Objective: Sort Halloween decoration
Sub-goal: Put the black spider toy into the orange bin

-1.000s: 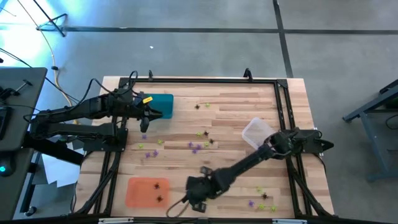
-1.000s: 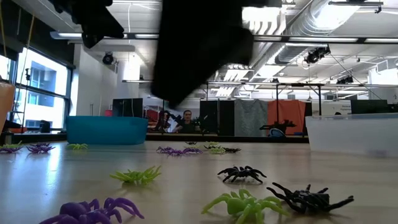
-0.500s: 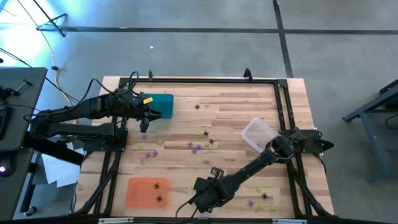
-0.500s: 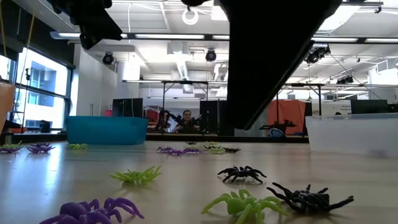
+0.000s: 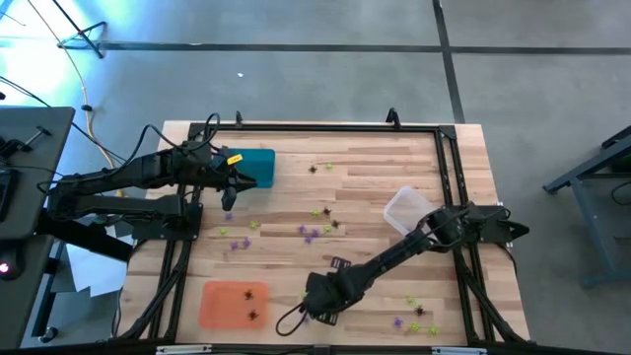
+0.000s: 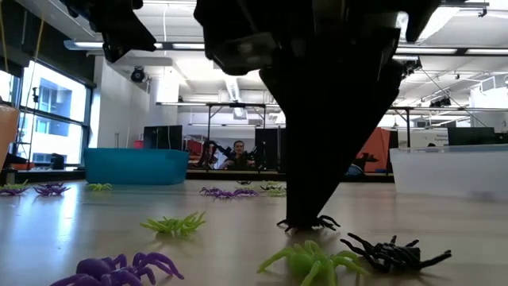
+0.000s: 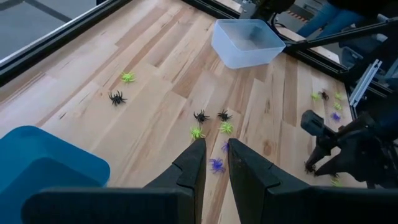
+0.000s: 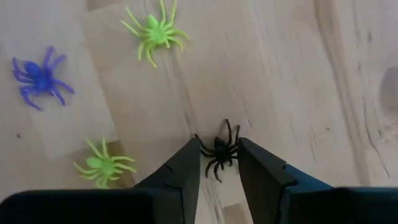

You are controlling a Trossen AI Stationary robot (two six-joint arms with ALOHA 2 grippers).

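Straddling a black spider (image 8: pixel 219 151), right end effector (image 8: pixel 217 163) fingers apart, bare wood around; left end effector (image 7: pixel 213 163) narrowly parted

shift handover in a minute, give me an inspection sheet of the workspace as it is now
surface: wooden table, light planks, black frame rails along its edges.
job's things: black spider between the right gripper's fingers; other spiders scattered, among them a green spider and a purple spider; two black ones in the orange tray.
clutter: teal tray at the far left; clear tray at the right.
grippers: right gripper low at the table's near edge, fingers astride the black spider; left gripper above the table by the teal tray, fingers slightly apart, holding nothing.
cables: dark loop beside the right gripper.
surroundings: person seated far back.
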